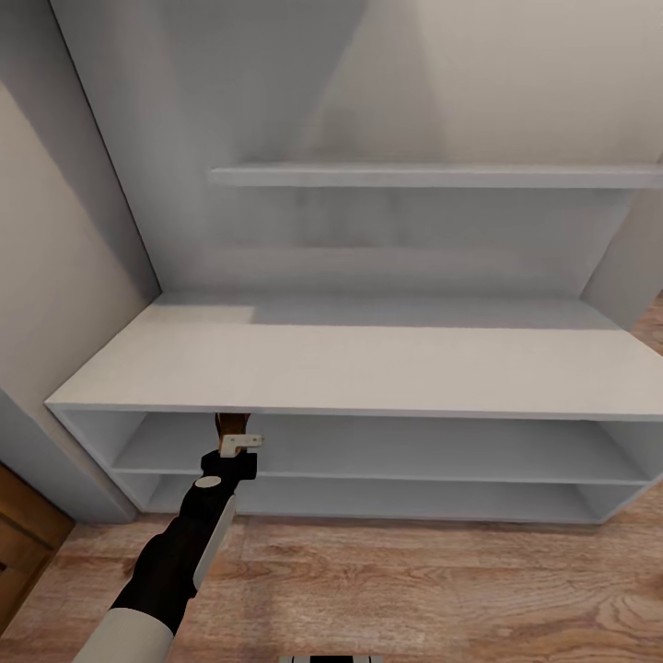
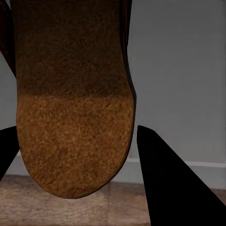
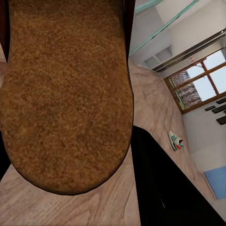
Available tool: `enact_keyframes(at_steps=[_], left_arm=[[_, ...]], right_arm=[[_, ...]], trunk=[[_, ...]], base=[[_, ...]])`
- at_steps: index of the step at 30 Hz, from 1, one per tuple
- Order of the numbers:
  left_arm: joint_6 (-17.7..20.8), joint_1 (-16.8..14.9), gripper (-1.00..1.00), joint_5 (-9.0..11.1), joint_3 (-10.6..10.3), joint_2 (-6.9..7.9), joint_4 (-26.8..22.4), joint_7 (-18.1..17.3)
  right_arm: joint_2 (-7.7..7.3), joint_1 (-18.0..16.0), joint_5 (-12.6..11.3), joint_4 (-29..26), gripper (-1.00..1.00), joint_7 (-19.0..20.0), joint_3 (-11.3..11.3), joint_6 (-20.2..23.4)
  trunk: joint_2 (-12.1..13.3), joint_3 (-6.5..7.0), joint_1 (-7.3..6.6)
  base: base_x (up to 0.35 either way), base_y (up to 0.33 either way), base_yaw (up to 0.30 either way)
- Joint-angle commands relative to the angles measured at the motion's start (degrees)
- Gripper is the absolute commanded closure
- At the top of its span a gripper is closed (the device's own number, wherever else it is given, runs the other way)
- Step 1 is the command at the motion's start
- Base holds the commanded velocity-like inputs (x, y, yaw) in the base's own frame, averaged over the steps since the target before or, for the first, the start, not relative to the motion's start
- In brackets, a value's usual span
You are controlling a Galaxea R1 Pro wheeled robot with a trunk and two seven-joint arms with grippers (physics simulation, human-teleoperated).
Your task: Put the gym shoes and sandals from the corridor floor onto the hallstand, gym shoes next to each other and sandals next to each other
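The white hallstand (image 1: 368, 368) stands in front of me, its flat top and both shelf tiers bare. My left gripper (image 1: 236, 446) is at the front edge of the upper tier, just under the top, shut on a brown sandal (image 1: 228, 426). In the left wrist view that sandal (image 2: 70, 117) hangs between the dark fingers (image 2: 165, 179) of the left gripper (image 2: 70, 129), tan sole towards the camera. My right gripper (image 3: 68, 141) is shut on the other sandal (image 3: 66, 94) above the corridor floor (image 3: 155, 108). One gym shoe (image 3: 175, 140) lies far off on that floor. The second gym shoe is out of view.
A floating shelf (image 1: 433, 175) crosses the hallstand's tall back panel. A wall (image 1: 46, 276) closes in on the left, with a wooden piece (image 1: 23, 543) at the lower left. Wood plank floor (image 1: 414, 580) lies before the rack. A window (image 3: 202, 84) shows far off.
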Motion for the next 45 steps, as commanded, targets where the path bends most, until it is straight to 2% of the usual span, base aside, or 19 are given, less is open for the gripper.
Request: enact_keyframes(at_steps=[1, 45], left_arm=[[0.0, 0.0, 1.0, -0.1, 0.0, 0.0, 0.0, -0.1], [0.0, 0.0, 1.0, -0.1, 0.0, 0.0, 0.8, -0.1]], right_arm=[[0.0, 0.0, -0.1, 0.0, 1.0, 0.0, 0.0, -0.2], [0.08, 0.0, -0.1, 0.0, 1.0, 0.0, 0.1, -0.2]], trunk=[[0.0, 0.0, 0.0], [0.0, 0.0, 0.0]], base=[[0.008, 0.0, 0.0], [0.017, 0.0, 0.0]])
